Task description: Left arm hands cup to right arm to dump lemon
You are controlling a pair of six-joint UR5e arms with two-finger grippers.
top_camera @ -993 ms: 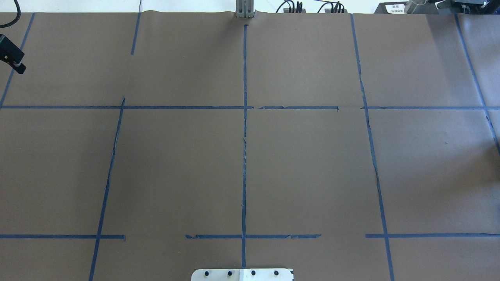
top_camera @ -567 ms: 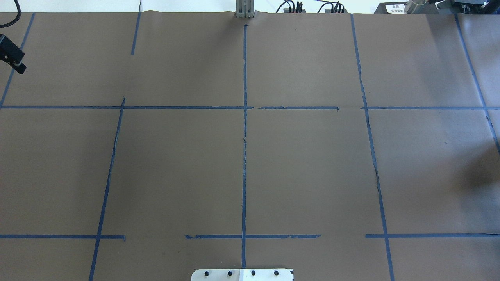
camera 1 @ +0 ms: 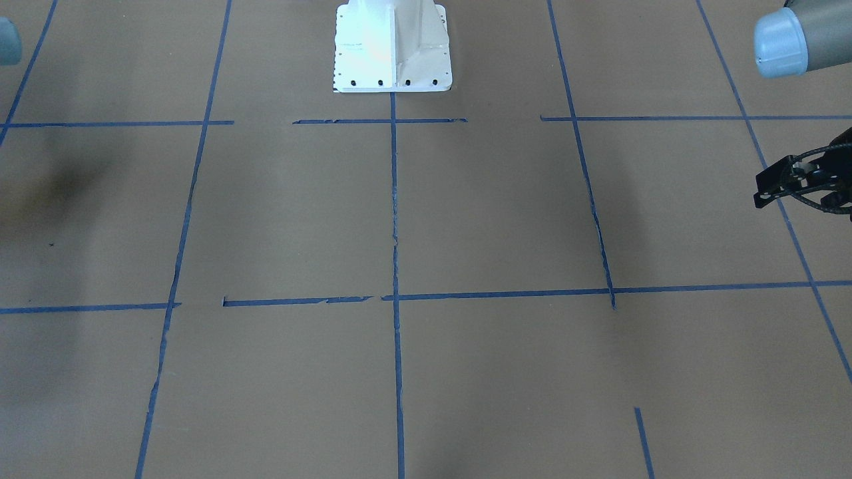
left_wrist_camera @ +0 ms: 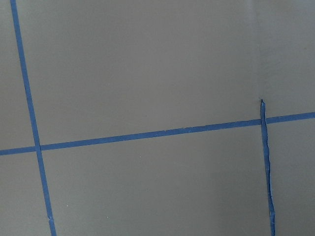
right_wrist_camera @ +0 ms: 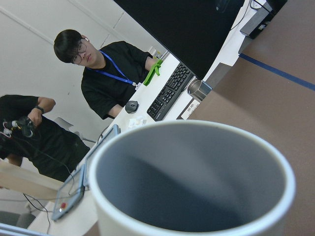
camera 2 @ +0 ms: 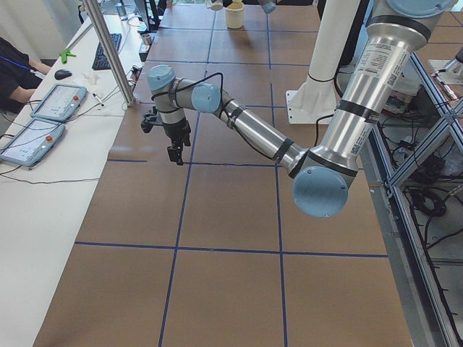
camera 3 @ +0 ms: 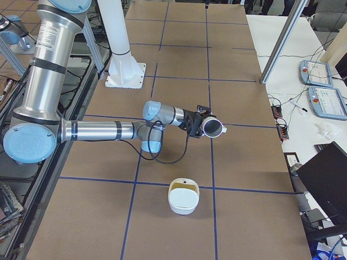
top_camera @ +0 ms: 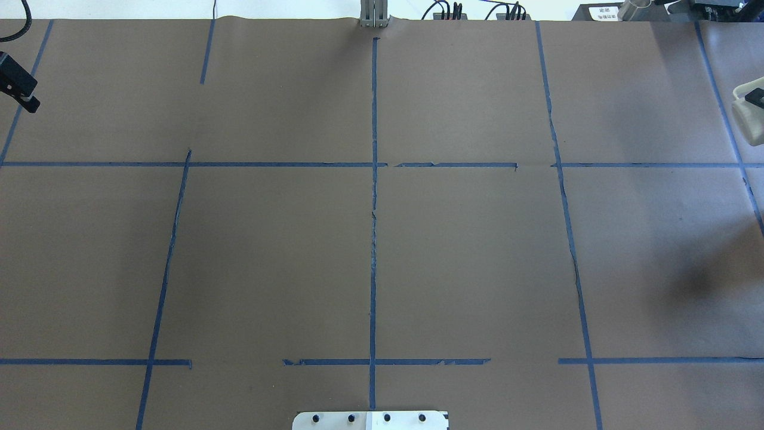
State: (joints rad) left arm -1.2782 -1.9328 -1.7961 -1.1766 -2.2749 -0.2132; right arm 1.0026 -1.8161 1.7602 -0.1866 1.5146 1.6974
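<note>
My right gripper [camera 3: 201, 125] is shut on the cup [camera 3: 214, 128], a cream-white mug held in the air on its side above the table, its mouth turned away from the arm. The right wrist view is filled by the cup [right_wrist_camera: 197, 187]; its grey inside shows no lemon. The overhead view catches only a cream edge of the cup [top_camera: 751, 122] at the right border. The lemon is out of view. My left gripper [camera 1: 795, 185] [top_camera: 21, 89] [camera 2: 176, 148] hangs far off at the table's other end with nothing in it. Its jaws are open.
A cream bowl [camera 3: 182, 203] [camera 2: 234, 14] with a yellowish inside stands on the brown table [top_camera: 465, 251], near the cup and a little below it. Two people sit at the white desk [camera 3: 303, 70] with keyboards and tablets along the table's far side. The white robot base [camera 1: 393, 46] stands mid-table.
The cup's edge has come into the overhead view at the right border. Its shadow on the table has darkened and slid inward. The left gripper has not moved.
</note>
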